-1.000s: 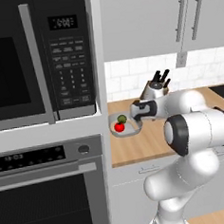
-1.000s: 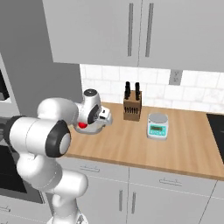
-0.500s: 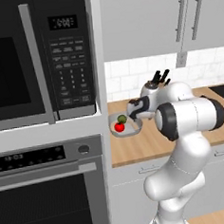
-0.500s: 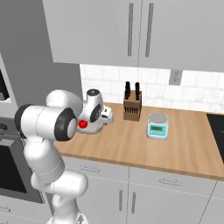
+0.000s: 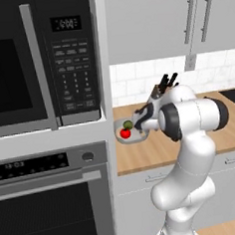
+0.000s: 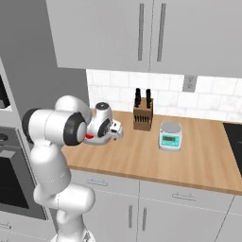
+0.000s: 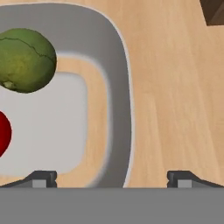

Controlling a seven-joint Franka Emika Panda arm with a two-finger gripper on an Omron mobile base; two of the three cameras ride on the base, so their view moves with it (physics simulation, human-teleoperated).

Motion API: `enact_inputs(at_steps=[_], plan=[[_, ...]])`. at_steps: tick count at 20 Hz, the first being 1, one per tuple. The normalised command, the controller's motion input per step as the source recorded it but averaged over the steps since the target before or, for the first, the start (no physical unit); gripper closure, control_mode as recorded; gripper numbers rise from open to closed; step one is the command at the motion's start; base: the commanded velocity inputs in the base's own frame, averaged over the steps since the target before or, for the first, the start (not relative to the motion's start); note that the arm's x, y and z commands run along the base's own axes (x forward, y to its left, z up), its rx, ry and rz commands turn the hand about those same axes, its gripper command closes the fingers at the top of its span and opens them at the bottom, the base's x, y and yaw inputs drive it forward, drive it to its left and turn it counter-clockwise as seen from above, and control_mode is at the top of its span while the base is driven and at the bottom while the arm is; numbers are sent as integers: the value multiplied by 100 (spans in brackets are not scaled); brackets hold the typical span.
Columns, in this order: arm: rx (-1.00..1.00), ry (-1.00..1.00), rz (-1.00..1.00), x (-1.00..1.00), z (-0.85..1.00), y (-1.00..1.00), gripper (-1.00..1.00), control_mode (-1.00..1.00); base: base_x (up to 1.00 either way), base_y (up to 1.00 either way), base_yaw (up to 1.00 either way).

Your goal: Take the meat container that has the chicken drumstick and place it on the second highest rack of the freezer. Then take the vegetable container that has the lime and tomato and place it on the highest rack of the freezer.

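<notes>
The vegetable container (image 7: 119,87) is a shallow grey tray on the wooden counter, with a green lime (image 7: 26,59) and a red tomato (image 7: 3,133) in it. In the left base view the container (image 5: 132,139) sits by the oven column with the lime (image 5: 127,124) and the tomato (image 5: 125,134) inside. My gripper (image 7: 111,178) is open and hangs just above the tray's right rim, one fingertip (image 7: 41,177) over the tray floor and the other over bare counter. The hand (image 6: 106,128) hides most of the tray in the right base view. The meat container and the freezer are out of view.
A knife block (image 6: 142,116) stands against the back wall just behind the hand, and a small kitchen scale (image 6: 170,135) sits to its right. The microwave (image 5: 40,60) and oven (image 5: 50,194) column rises directly left of the tray. A dark stovetop (image 6: 235,146) lies far right.
The arm's elbow has swung up and in toward the tray, and the hand has settled slightly lower over its rim. The jaws stay open; the tray has not moved.
</notes>
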Motion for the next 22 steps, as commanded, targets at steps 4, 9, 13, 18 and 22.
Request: enact_inputs(at_steps=[4,9,13,18,22], plan=[[0,0,0,13,-22,0,-100,-100,0,0,0],[0,0,0,23,-4,0,-100,-100,0,0,0],[1,2,0,39,0,0,-100,-100,0,0,0],[0,0,0,24,-11,0,-100,-100,0,0,0],[0,0,1,1,-42,0,-100,-100,0,0,0]])
